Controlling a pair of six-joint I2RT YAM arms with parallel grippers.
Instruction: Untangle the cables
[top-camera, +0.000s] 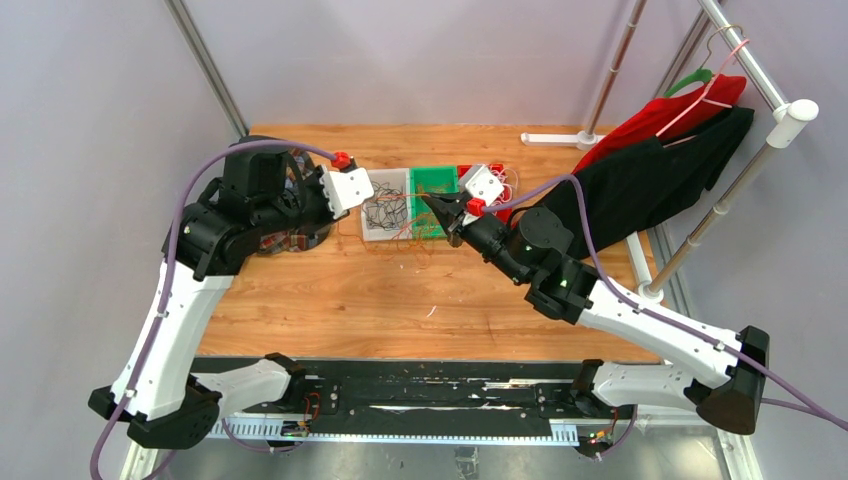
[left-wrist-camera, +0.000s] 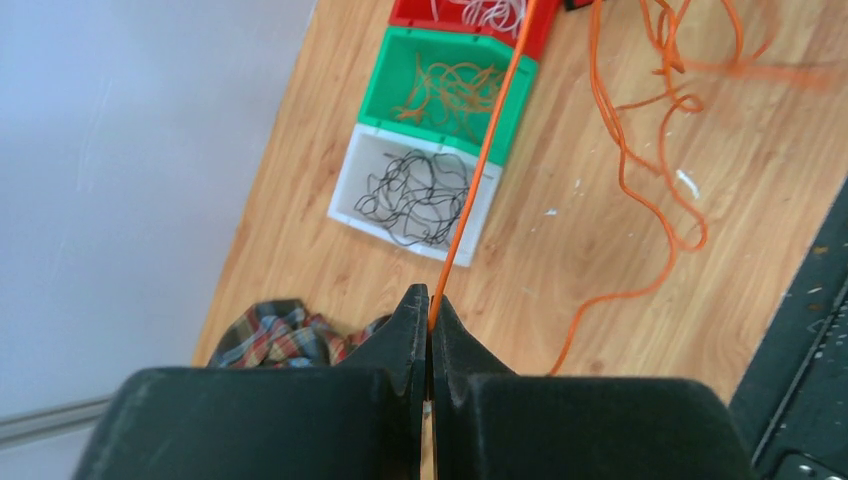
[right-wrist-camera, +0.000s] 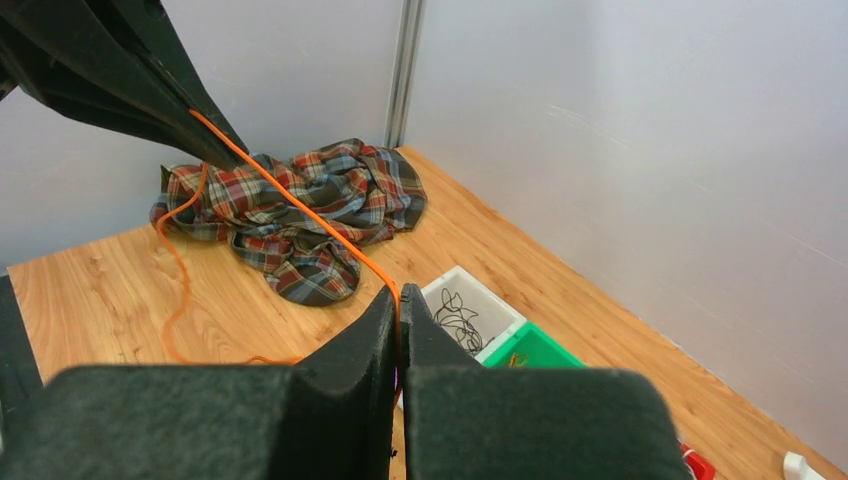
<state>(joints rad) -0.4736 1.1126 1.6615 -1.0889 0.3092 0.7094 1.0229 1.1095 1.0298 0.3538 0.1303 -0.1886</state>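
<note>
An orange cable (left-wrist-camera: 487, 150) runs taut between my two grippers. The left gripper (left-wrist-camera: 430, 312) is shut on one stretch of it, held above the table near a plaid cloth. In the right wrist view the same cable (right-wrist-camera: 300, 215) slants down from the left gripper (right-wrist-camera: 215, 150) into my right gripper (right-wrist-camera: 398, 300), which is shut on it. The slack of the orange cable (left-wrist-camera: 640, 170) hangs in loose loops above the wood. More cables sit sorted in bins: black ones (left-wrist-camera: 415, 190), orange ones (left-wrist-camera: 455, 90) and white ones (left-wrist-camera: 490, 12). From above, the right gripper (top-camera: 430, 201) hovers over the bins.
Three bins stand in a row at the table's back: white (top-camera: 368, 228), green (top-camera: 432, 178), red (top-camera: 466, 169). A plaid cloth (right-wrist-camera: 300, 210) lies crumpled at the left, under the left arm. A clothes rack (top-camera: 790, 110) with red and black garments (top-camera: 650, 170) stands at the right.
</note>
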